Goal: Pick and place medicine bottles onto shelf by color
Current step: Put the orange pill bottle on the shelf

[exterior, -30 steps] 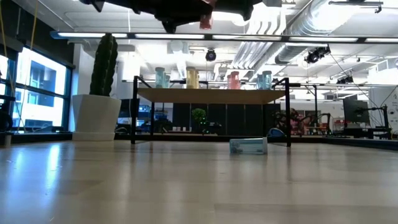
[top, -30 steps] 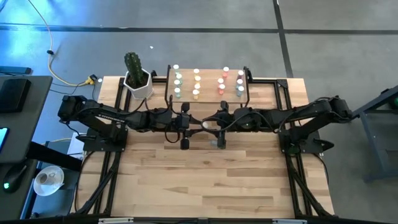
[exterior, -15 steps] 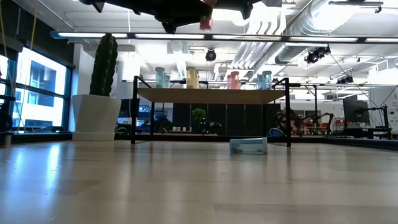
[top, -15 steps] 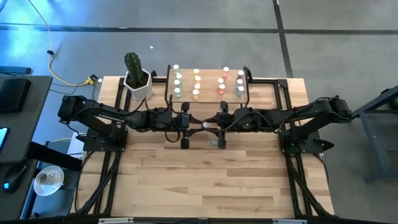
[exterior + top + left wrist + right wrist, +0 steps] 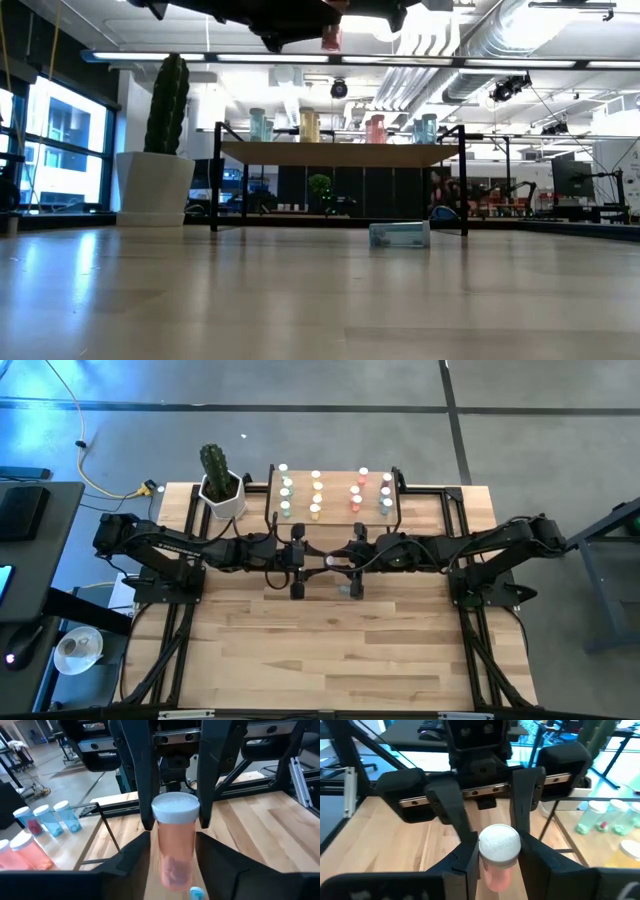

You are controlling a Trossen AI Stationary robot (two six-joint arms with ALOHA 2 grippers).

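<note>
A pink medicine bottle (image 5: pixel 175 845) with a white cap stands upright in the air between my two grippers, above the table's middle, just in front of the shelf (image 5: pixel 335 510). My right gripper (image 5: pixel 498 857) is shut on it. My left gripper (image 5: pixel 173 851) faces it from the table's left, open, one finger on each side of the bottle's pink body. On the shelf stand rows of green, yellow, pink and pale bluish bottles (image 5: pixel 316 495). A pale bluish bottle (image 5: pixel 400 234) lies on its side on the table below the grippers. My right gripper pinches the pink bottle at its white cap (image 5: pixel 175 806) between its two fingers (image 5: pixel 141 815). The fingers come nearly level from the table's right. The bottle stands upright, cap up, its pink body (image 5: pixel 331 38) hanging below the fingers, well clear of the table.
A white pot with a cactus (image 5: pixel 220 488) stands left of the shelf at the far edge. Black frame rails (image 5: pixel 450 520) run along the table's sides. Bare wood (image 5: pixel 330 650) stretches toward the near edge.
</note>
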